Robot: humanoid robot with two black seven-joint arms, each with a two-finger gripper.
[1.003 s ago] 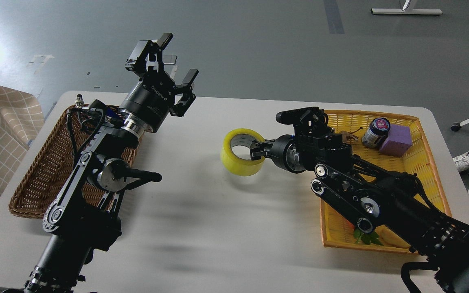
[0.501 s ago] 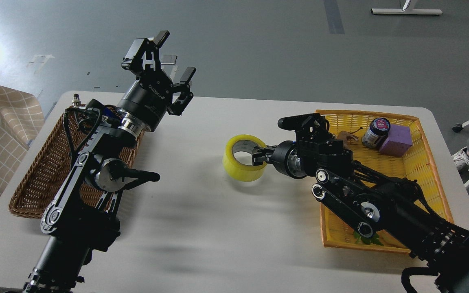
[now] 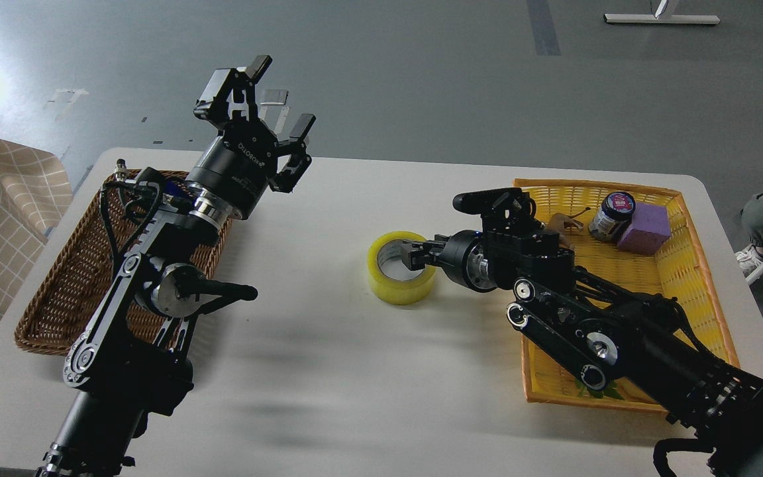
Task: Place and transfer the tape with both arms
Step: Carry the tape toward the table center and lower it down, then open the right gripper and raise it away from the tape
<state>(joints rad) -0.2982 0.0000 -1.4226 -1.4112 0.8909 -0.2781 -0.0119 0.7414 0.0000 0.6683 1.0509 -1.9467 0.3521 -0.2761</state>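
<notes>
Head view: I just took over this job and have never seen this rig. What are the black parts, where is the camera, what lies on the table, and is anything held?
The camera sits in the robot's head, looking forward and down at a white table. The two black jointed parts are its own arms. The left gripper is raised above the table's far left, fingers spread, holding nothing. The right gripper has just opened and let go of the yellow tape roll at the table's middle; the roll seems to rest on the table, though contact is hard to confirm. On the left lies a brown wicker basket. On the right is a yellow basket with a small jar and a purple block.
</notes>
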